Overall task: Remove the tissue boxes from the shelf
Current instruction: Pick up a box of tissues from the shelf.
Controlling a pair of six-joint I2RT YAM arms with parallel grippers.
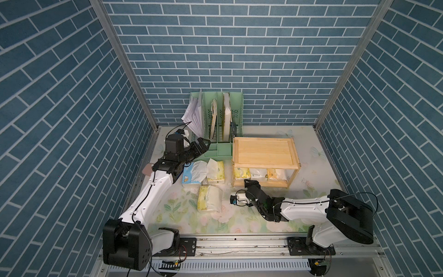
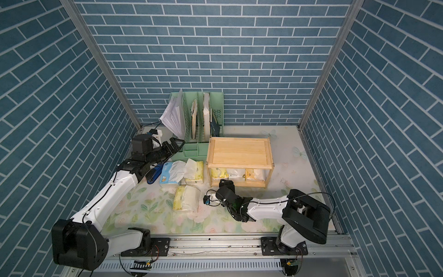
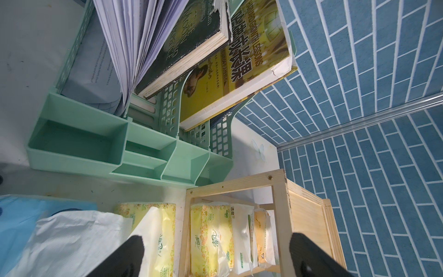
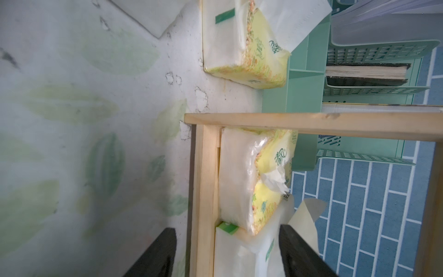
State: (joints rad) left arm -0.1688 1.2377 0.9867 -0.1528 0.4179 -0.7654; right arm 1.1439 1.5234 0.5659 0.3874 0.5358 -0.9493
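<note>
- The shelf (image 1: 263, 151) stands on the tabletop (image 1: 239, 215) near its back edge, just beside the mint-green organizer (image 1: 217, 148). Its top board is bare.
- Three tissue packs lie side by side on its lower tier: the yellow shelf pack (image 1: 241, 173), the white pack (image 1: 257, 173) and the orange-yellow pack (image 1: 275, 174).
- Three more packs lie on the tabletop towards its left edge: the blue-white pack (image 1: 191, 176), touching the back yellow pack (image 1: 215, 171), and the front yellow pack (image 1: 209, 197), nearer the front edge.
- The left gripper (image 1: 203, 145) hovers by the organizer's front trays. Its fingers (image 3: 124, 259) are spread wide and empty.
- The right gripper (image 1: 251, 184) sits low at the shelf's front. Its fingers (image 4: 158, 254) are apart, one outside the bottom rail and one over the white pack, clamping nothing.
</note>
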